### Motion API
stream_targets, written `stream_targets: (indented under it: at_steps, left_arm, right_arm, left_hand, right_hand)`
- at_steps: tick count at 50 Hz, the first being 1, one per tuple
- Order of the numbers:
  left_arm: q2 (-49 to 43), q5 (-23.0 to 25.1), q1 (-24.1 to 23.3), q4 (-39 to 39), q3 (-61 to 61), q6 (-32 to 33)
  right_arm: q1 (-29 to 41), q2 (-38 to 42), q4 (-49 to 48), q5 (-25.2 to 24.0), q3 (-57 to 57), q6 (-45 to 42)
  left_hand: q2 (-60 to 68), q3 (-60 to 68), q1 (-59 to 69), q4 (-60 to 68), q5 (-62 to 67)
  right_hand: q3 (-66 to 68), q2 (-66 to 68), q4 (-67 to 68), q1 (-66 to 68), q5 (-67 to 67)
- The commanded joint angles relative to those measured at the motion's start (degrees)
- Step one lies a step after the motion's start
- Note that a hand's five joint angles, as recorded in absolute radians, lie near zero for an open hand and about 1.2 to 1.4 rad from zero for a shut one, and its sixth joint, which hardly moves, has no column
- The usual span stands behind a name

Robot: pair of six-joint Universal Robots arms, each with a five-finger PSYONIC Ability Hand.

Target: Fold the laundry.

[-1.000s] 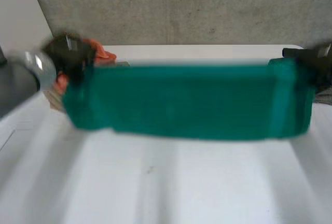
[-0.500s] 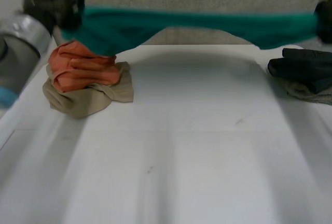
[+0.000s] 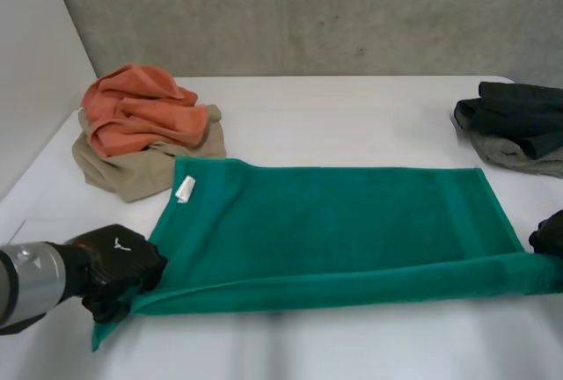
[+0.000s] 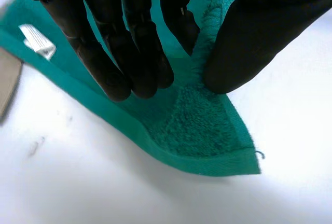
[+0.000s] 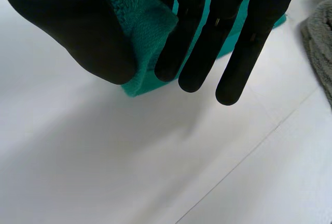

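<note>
**Both hands pinch the green towel's near corners**

Your left hand sits low over the table at one near corner of the green towel, with its grey wrist trailing behind it. In the left wrist view the thumb closes against the fingers, and the towel's edge is pinched between them. The corner itself pokes out free just past the fingertips and hangs just above the table. The white label sits at the far corner on that hand's side, beyond the fingers.

Your right hand is at the opposite near corner. In its wrist view the fingers run straight and the thumb presses a wad of terry against them — a firm pinch.

Between the two hands the towel lies spread flat, its near edge raised in a low ridge running from one hand to the other.

Beyond the left hand an orange cloth is heaped on a beige cloth — the beige one lies just beside the labelled corner. Beyond the right hand a dark garment rests on a grey cloth, apart from the towel.
</note>
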Motion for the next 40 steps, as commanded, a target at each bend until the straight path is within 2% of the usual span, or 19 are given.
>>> stream_targets:
  at_steps: [1,5,10,20,30,31,32,33,34,40]
  left_arm:
    - [-2.82,-0.21,-4.28,6.46,11.61,-8.42]
    - [-9.05,-2.57,-7.97,12.18,18.98,-13.27]
    - [-17.32,-6.18,-11.94,15.97,28.84,-14.51]
    - [-37.00,-16.72,-15.54,15.98,50.80,-14.34]
    - [-46.86,-18.23,-17.22,17.47,63.83,-12.76]
    - [-48.00,-18.40,-17.31,17.73,65.06,-12.14]
    - [-48.36,-18.41,-17.48,17.91,65.51,-11.88]
    - [-48.62,-18.58,-17.57,18.08,65.86,-11.70]
    - [-48.71,-18.49,-17.66,18.26,66.47,-11.87]
    - [-45.03,-17.44,-17.92,18.61,64.81,-14.33]
  right_arm:
    - [2.73,4.01,-8.32,-0.45,-4.86,12.50]
    - [4.75,6.20,-15.43,-0.28,-6.70,19.54]
    - [7.48,9.63,-23.71,0.69,-9.26,24.39]
    - [12.75,18.59,-32.07,7.54,-17.25,26.68]
    - [14.95,25.72,-35.76,11.32,-23.93,27.73]
    - [15.48,26.42,-36.11,12.37,-24.81,28.35]
    - [15.66,26.60,-36.46,12.99,-24.99,28.79]
    - [15.75,26.78,-36.73,13.61,-25.08,29.31]
    - [15.75,26.60,-37.17,14.66,-25.26,30.54]
    - [15.57,23.62,-36.82,14.67,-24.03,35.38]
  left_hand:
    - [11.35,11.82,13.54,11.43,14.02]
    - [11.35,11.82,13.54,11.43,14.02]
    - [11.35,11.82,13.54,11.43,14.02]
    - [11.35,11.82,13.54,11.43,14.02]
    - [11.35,11.82,13.54,11.43,14.02]
    - [-20.44,-19.97,-18.25,-20.35,-17.77]
    - [-39.57,-39.11,-37.39,-39.49,-36.91]
    - [-55.75,-55.28,-53.57,-55.67,-53.08]
    - [-58.65,-58.18,-56.46,-58.57,-55.98]
    - [-58.65,-58.18,-56.46,-58.57,-55.98]
  right_hand:
    - [11.95,12.62,11.61,15.00,12.40]
    - [11.95,12.62,11.61,15.00,12.40]
    - [11.95,12.62,11.61,15.00,12.40]
    - [11.95,12.62,11.61,15.00,12.40]
    - [11.95,12.62,11.61,15.00,12.40]
    - [-27.04,-26.37,-27.38,-23.99,-26.59]
    - [-55.24,-54.57,-55.58,-52.19,-54.79]
    - [-58.05,-57.38,-58.39,-55.00,-57.60]
    - [-58.05,-57.38,-58.39,-55.00,-57.60]
    - [-58.05,-57.38,-58.39,-55.00,-57.60]
